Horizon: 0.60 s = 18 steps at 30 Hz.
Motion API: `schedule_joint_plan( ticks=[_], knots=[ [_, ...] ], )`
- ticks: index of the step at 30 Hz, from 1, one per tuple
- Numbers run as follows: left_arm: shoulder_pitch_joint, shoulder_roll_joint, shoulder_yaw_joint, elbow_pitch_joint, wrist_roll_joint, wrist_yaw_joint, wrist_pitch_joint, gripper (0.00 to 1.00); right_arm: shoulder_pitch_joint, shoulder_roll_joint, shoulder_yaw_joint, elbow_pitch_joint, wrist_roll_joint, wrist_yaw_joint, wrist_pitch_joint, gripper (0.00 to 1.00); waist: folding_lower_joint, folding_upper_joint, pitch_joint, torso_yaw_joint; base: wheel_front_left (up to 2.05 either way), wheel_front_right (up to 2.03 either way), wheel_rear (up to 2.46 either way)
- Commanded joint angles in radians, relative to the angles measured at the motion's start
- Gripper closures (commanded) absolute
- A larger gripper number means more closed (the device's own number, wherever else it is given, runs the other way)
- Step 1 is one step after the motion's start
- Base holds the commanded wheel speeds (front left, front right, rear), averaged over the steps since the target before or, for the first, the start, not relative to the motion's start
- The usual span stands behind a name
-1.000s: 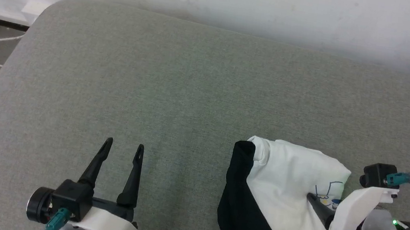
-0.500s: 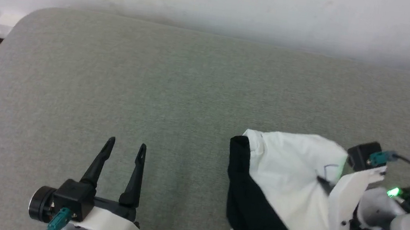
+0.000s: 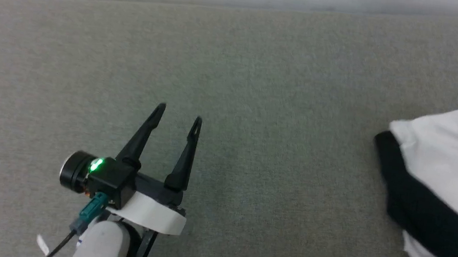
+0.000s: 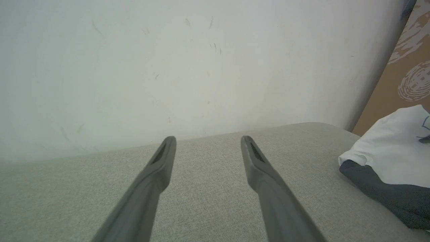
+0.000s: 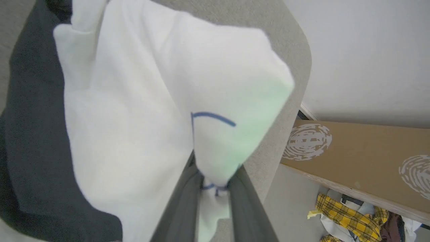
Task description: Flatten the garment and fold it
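The garment, a white T-shirt with black sleeves, lies bunched at the right edge of the grey cushion in the head view. In the right wrist view my right gripper is shut on a pinch of its white cloth, which drapes up and away from the fingers. My left gripper hovers open over bare cushion well to the left of the garment, holding nothing. The left wrist view shows its fingers spread, with the garment off to the right.
A pale wall runs behind the cushion. Past the cushion's rounded right end stands a brown cardboard box, with yellow plaid clothes on the floor below it.
My right gripper closed on the white cloth and carried the garment to the right. The head view has shifted, so the cushion's left corner has left the picture. The left gripper stays open.
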Motion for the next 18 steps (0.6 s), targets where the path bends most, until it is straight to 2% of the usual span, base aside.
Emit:
schedule_joint_plan(
  ticks=[1,4,9,18],
  knots=[
    [-0.04,0.0,-0.009,-0.002,0.011,-0.011,-0.005,0.0,-0.034,-0.034,-0.003,0.042,0.017,-0.002,-0.04,1.0,-0.0001,0.0,0.162,-0.08,0.0,0.0,0.0],
    [-0.079,0.0,-0.022,-0.006,0.017,-0.017,-0.005,0.0,-0.051,-0.061,-0.044,0.136,0.03,-0.002,-0.103,1.0,-0.0001,0.0,0.214,-0.074,0.0,0.0,0.0],
    [-0.119,0.005,-0.03,-0.01,0.017,-0.023,-0.005,0.0,-0.04,-0.063,-0.138,0.294,0.024,-0.002,-0.211,1.0,-0.0001,0.0,0.273,-0.054,0.0,0.0,0.0],
    [-0.144,0.021,-0.032,-0.008,0.02,-0.028,-0.005,0.0,-0.067,-0.068,-0.268,0.507,-0.102,-0.002,-0.406,1.0,-0.0001,0.0,0.325,-0.029,0.0,0.0,0.0]
  ],
)
